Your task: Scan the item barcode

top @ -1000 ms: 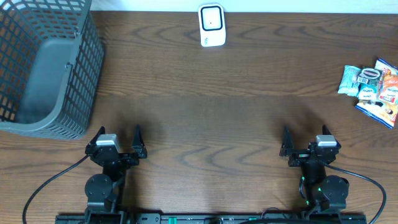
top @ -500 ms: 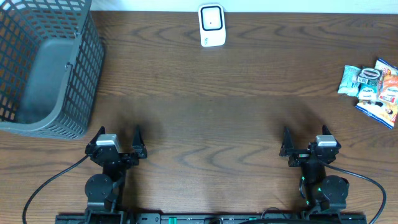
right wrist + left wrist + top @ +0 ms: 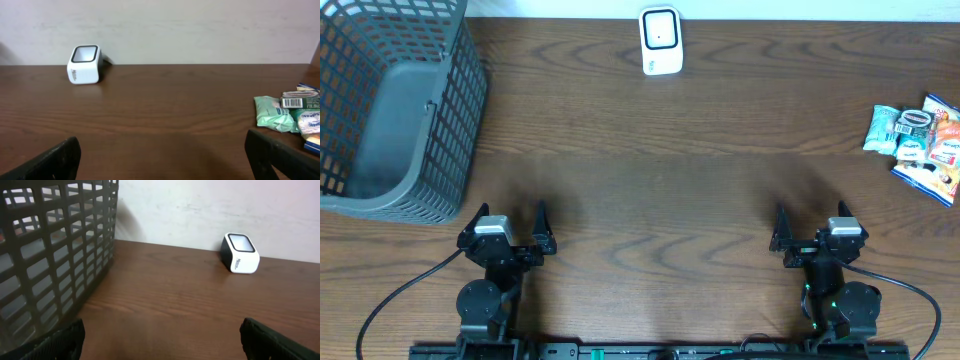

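Upper left, grey plastic lattice basket [image 3: 390, 110]; top centre, white boxy barcode scanner [image 3: 660, 40]; right edge, colourful snack packets [image 3: 915, 140], partly cropped. Released and empty: left tool [image 3: 511, 212], right tool [image 3: 810, 215].

Soft, even light casts faint shadows on the brown wooden bench [image 3: 720, 130]; wrist views blur at 5 and 7 o'clock.

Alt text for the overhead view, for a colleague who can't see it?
Both arms sit at the near edge of the wooden table, left gripper and right gripper open and empty. A white scanner stands centre at the far edge, a grey basket far left, snack packets far right.
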Available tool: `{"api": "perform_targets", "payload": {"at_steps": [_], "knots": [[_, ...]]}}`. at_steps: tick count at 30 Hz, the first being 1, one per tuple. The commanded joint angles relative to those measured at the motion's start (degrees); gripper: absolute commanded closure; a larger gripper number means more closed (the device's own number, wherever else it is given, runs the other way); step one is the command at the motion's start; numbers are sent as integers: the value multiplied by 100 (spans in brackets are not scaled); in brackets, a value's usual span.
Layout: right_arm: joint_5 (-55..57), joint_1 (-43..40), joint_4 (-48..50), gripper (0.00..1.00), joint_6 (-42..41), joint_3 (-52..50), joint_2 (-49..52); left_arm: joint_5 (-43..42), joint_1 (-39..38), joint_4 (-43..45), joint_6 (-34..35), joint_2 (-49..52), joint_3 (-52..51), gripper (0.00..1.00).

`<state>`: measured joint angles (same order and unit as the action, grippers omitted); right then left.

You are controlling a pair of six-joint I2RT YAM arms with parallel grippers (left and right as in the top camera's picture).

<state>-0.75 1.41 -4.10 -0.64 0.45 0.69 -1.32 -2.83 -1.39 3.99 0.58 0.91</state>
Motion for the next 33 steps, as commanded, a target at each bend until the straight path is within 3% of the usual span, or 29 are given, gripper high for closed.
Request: {"api": "perform_targets", "payload": {"at_steps": [1, 15, 33], "knots": [[24, 4, -24, 1, -13, -13, -39, 203, 31, -271, -118, -35, -68, 2], [33, 9, -44, 1, 614, -13, -42, 201, 31, -271, -116, -35, -68, 2], [66, 9, -52, 1, 140, -13, -42, 201, 31, -271, -118, -35, -68, 2]]}}
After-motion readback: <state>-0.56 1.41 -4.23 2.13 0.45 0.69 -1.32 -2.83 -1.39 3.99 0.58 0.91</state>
